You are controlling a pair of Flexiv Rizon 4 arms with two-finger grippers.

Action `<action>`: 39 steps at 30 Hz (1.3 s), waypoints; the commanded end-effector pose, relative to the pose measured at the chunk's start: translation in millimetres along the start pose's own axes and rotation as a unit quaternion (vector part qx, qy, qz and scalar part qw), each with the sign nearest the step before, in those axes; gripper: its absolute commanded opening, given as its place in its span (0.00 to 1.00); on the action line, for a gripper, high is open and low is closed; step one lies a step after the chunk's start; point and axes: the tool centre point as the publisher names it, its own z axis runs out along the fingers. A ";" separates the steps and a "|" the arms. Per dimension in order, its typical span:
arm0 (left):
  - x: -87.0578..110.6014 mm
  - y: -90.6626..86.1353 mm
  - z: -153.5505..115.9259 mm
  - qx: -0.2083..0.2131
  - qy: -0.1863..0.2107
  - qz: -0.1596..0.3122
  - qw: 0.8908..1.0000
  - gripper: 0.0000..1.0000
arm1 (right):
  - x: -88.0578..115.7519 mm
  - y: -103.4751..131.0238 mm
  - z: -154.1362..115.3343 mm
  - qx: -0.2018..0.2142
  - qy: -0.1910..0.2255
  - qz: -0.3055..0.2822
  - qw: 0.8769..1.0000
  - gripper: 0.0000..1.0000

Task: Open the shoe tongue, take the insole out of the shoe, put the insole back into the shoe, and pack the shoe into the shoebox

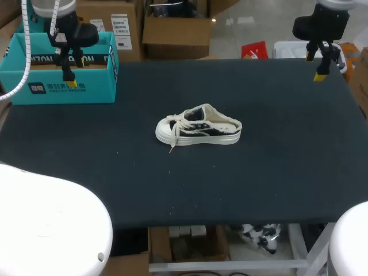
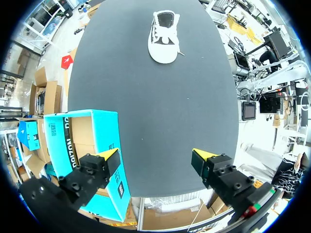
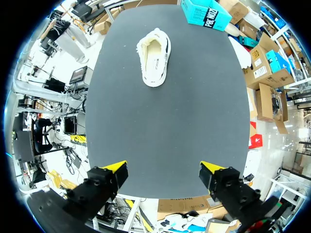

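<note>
Left: the shoebox [image 1: 95, 92] sits at the far left corner of the desk [image 1: 270, 172] with its top open. Our left pincer [image 2: 156, 158] hangs above it, fingers spread, holding nothing.

Middle: the shoe [image 1: 198, 129] stands on its sole about mid-desk, toe toward the box side, well apart from both pincers.

Right: our right pincer [image 3: 164, 169] hangs above the far right corner, also spread and empty.

Progress, as we judge it: nothing is done yet. The laces look tied over the tongue, no insole lies on the desk, and the shoe is not in the box. All four steps are left: tongue, insole out, insole back, packing.

Views: the head view gives the shoe side-on and both arms. The left wrist view sees the shoe toe-first with the lace bow, plus the box's brown inside, which looks empty. The right wrist view looks in from the heel end and shows the pale lining. We cannot tell the insole from the lining there.
</note>
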 end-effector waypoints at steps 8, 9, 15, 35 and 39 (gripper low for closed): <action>0.0 0.0 0.0 0.000 0.000 0.000 1.000 1.00 | 0.0 0.0 0.0 0.000 0.000 0.000 1.000 1.00; 0.0 0.0 0.0 0.000 0.000 0.000 1.000 1.00 | 0.0 0.0 0.0 0.000 0.000 0.000 1.000 1.00; 0.0 0.0 0.0 0.000 0.000 0.000 1.000 1.00 | 0.0 0.0 0.0 0.000 0.000 0.000 1.000 1.00; 7.0 -11.2 -4.8 0.002 -0.001 -0.022 1.000 1.00 | 6.0 6.9 1.3 -0.070 -0.003 0.032 0.997 1.00; 12.9 -18.0 -4.9 0.003 0.006 -0.065 0.998 1.00 | 14.1 15.2 9.1 -0.100 -0.005 0.042 0.994 1.00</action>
